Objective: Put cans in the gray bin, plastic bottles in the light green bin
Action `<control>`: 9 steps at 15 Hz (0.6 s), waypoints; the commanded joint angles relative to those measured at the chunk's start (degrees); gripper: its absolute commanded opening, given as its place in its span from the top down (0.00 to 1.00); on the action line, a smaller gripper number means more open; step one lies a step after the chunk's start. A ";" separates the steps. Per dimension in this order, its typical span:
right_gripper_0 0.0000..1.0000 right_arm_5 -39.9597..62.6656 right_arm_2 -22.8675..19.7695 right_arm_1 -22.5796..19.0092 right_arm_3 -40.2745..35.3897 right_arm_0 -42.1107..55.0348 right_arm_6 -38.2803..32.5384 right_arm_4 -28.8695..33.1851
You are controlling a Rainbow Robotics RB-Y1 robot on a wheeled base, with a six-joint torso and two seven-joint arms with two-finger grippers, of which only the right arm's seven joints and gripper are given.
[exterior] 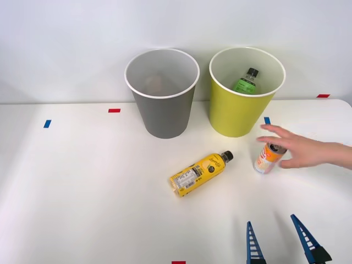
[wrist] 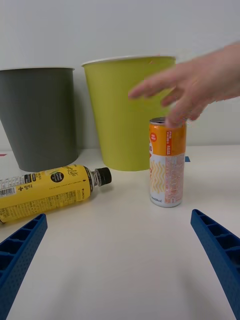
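An orange-and-white can stands upright on the table, with a person's hand touching its top. A yellow plastic bottle with a black cap lies on its side to the can's left. The gray bin stands at the back, something dim inside it. Beside it the light green bin holds a clear green-labelled bottle. My right gripper is open at the table's near edge, short of the can, holding nothing.
The white table carries small red tape marks and blue tape marks. A white wall rises behind the bins. The person's arm comes in from the right edge.
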 commanded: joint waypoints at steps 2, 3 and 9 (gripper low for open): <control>0.00 0.00 0.00 0.00 0.00 0.00 0.00 0.00; 0.00 0.00 0.00 0.00 0.00 0.00 0.00 0.00; 0.00 0.00 0.00 0.00 0.00 0.00 0.00 0.00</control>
